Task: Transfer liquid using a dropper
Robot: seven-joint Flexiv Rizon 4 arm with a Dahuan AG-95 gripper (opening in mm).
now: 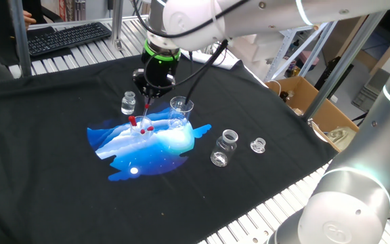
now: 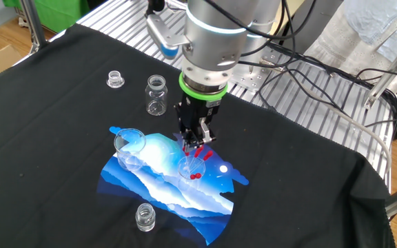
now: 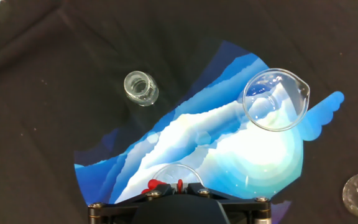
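My gripper point(image 1: 145, 102) points straight down over a small clear beaker point(image 1: 141, 126) on the blue-and-white patch of the cloth. Its fingers are closed on the dropper point(image 1: 145, 110), whose red bulb shows between them in the hand view point(image 3: 179, 183) and in the other fixed view point(image 2: 200, 148). The dropper's lower end reaches into the beaker point(image 2: 191, 168), where red spots show; the clear tube is too slim to make out. A second clear beaker point(image 1: 181, 108) with a spout stands apart to the side and also shows in the hand view point(image 3: 275, 99).
A small glass vial point(image 1: 128, 104) stands close to the gripper's beaker. A larger glass jar point(image 1: 224, 146) and a small glass cap point(image 1: 258, 145) sit farther off on the black cloth. A keyboard point(image 1: 66, 35) lies at the back, and a cardboard box point(image 1: 310, 102) stands beside the table.
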